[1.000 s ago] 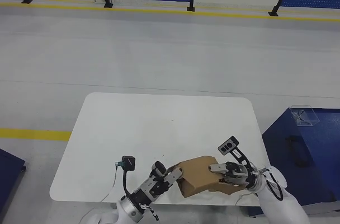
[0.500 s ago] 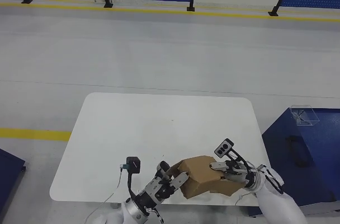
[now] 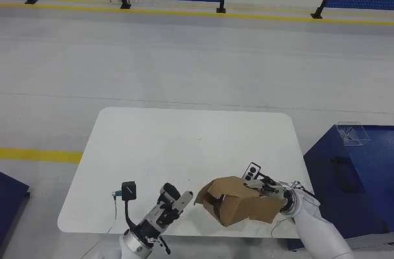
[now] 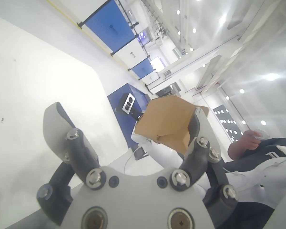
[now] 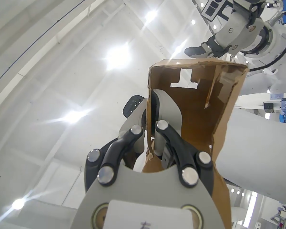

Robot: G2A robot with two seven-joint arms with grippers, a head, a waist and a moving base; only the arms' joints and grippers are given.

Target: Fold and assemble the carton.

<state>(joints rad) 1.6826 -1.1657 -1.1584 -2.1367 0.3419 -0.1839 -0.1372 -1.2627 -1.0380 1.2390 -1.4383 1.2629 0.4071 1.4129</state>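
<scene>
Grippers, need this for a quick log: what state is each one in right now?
Left gripper: open, holding nothing.
Right gripper: shut on a wall of the brown cardboard carton.

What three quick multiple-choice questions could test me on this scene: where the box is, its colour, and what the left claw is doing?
1. Where is the carton? A on the floor; B at the table's edge nearest the robot; C at its far edge.
2. Its colour? A blue; B white; C brown.
3. The left gripper is: A open, gripping nothing; B shut on the carton; C shut on a cup.
Answers: B, it is held at the near edge; C, plain brown cardboard; A, its fingers are spread, while the right gripper pinches a carton wall.
</scene>
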